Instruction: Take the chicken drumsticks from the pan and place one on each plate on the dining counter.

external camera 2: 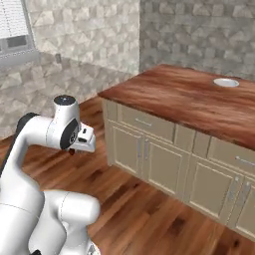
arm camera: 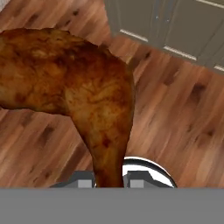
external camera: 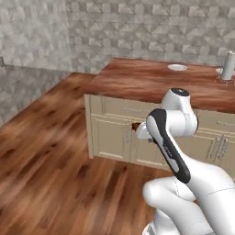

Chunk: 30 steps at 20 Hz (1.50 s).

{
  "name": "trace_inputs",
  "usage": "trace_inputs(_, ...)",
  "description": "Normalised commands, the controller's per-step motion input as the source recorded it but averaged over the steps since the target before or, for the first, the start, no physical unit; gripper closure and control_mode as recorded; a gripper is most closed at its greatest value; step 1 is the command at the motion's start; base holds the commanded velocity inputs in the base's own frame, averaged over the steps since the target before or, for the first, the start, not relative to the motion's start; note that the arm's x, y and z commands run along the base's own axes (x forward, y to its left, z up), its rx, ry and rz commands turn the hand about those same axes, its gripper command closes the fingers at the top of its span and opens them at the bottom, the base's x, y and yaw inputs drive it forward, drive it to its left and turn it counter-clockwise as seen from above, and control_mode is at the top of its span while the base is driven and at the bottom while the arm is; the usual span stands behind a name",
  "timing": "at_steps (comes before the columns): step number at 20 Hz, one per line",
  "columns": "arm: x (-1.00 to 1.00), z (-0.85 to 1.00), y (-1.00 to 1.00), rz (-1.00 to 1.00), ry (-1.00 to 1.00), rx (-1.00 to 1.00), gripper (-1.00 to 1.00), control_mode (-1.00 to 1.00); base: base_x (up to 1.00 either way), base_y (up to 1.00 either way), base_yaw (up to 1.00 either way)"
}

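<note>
One chicken drumstick (arm camera: 74, 87), orange-brown with darker patches, looms large in the hand view. My gripper (arm camera: 109, 180) is shut on its thin end, over the wooden floor. In the left base view the gripper (external camera: 139, 131) hangs in front of the dining counter's (external camera: 137, 82) beige cabinets, with a bit of the drumstick (external camera: 136, 126) showing. The right base view has the gripper (external camera 2: 75, 149) left of the dining counter (external camera 2: 189, 99). One white plate (external camera: 177, 67) (external camera 2: 226, 82) lies on the far part of the counter top. The pan and the other drumstick are out of view; the second plate shows partly beside the pale cylinder.
A pale upright cylinder (external camera: 228, 66) stands at the counter's far right edge. Cabinet doors with handles (external camera 2: 144, 149) face me below the top. Wood floor (external camera: 46, 160) stretches to the left, and stone-tiled walls (external camera: 92, 32) close the room behind.
</note>
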Motion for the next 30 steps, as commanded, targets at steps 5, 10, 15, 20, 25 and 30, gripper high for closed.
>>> trace_inputs(5,0.0,0.0,0.0,0.0,0.0,0.0,1.0,1.0,0.01,0.07,-1.0)
trace_inputs(10,0.0,0.0,0.0,0.0,0.0,0.0,1.0,1.0,0.36,0.41,-0.86)
trace_inputs(15,0.0,0.0,0.0,0.0,0.0,0.0,1.0,1.0,0.38,0.93,-0.24)
trace_inputs(20,0.0,0.0,0.0,0.0,0.0,0.0,1.0,1.0,0.26,1.0,0.0)
trace_inputs(25,0.0,0.0,0.0,0.0,0.0,0.0,1.0,1.0,0.15,1.0,0.0)
trace_inputs(30,0.0,0.0,0.0,0.0,0.0,0.0,1.0,1.0,0.19,1.0,0.0)
